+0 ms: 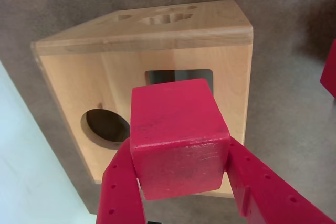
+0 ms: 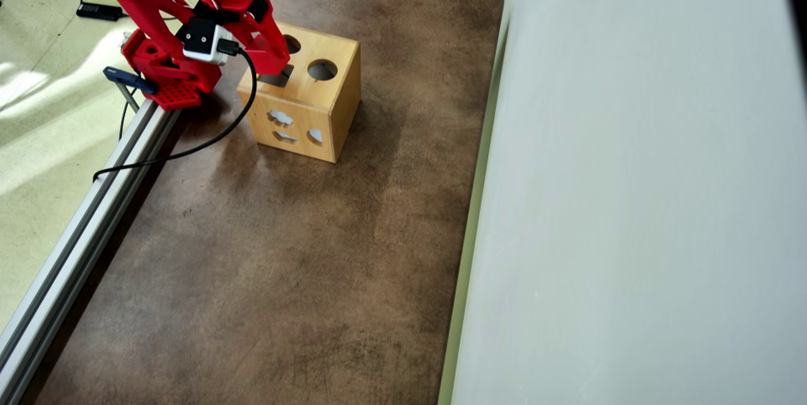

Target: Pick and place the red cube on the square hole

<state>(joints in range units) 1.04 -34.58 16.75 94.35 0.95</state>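
In the wrist view my gripper (image 1: 178,153) is shut on the red cube (image 1: 176,129), one red finger pressed against each side. The cube hangs just in front of the light wooden box (image 1: 68,72) and covers most of the square hole (image 1: 157,76), of which only a dark strip shows above it. A round hole (image 1: 106,126) lies to the left on the same face. From overhead, the gripper (image 2: 276,67) sits over the box's (image 2: 340,102) top face, above the square hole (image 2: 278,79). The cube itself is hidden under the arm there.
The box stands on a brown table (image 2: 284,253) close to the arm's base (image 2: 170,86). An aluminium rail (image 2: 94,203) runs along the table's left edge, a pale wall (image 2: 630,203) along its right. A black cable (image 2: 189,149) loops beside the box.
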